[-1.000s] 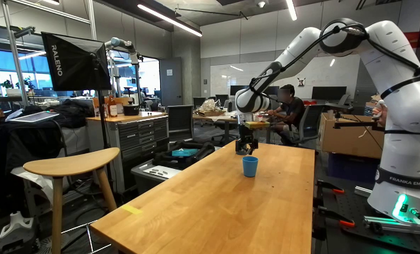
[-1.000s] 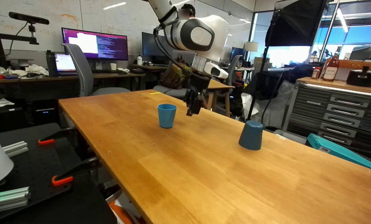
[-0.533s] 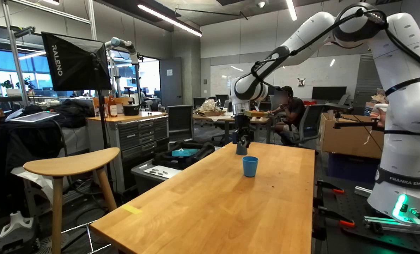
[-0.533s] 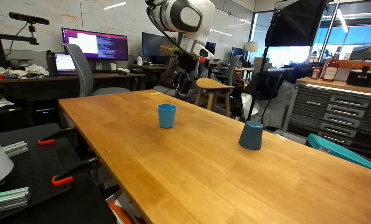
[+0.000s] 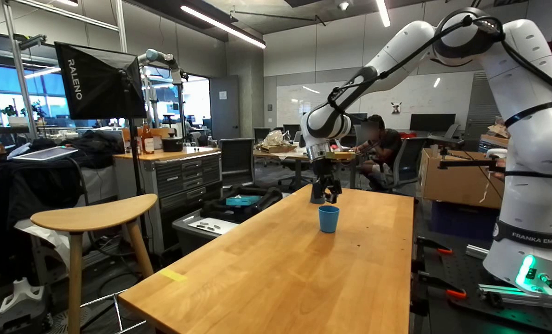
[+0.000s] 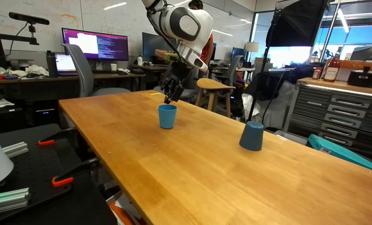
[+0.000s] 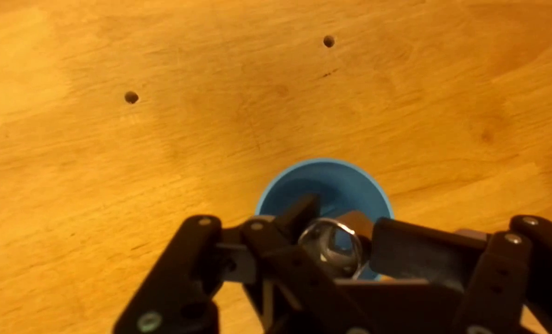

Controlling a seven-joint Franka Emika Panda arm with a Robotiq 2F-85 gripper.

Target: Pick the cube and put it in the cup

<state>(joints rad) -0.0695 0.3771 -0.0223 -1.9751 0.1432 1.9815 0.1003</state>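
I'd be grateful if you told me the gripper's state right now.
Gripper: apparently closed on a small metal-rimmed object, over the blue cup.

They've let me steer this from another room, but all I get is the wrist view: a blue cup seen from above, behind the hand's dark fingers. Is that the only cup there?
Observer: No. Both exterior views show a second cup, a darker one standing upside down.
Visitor: Oh! From up here I can't judge height. Am I poking down inside mine?
Observer: It doesn't look like it: in both exterior views the hand shows above the blue cup.
Visitor: Good to know. Anybody else in the room?
Observer: Yes. In an exterior view, someone in red stands in the background, partly hidden by the arm.
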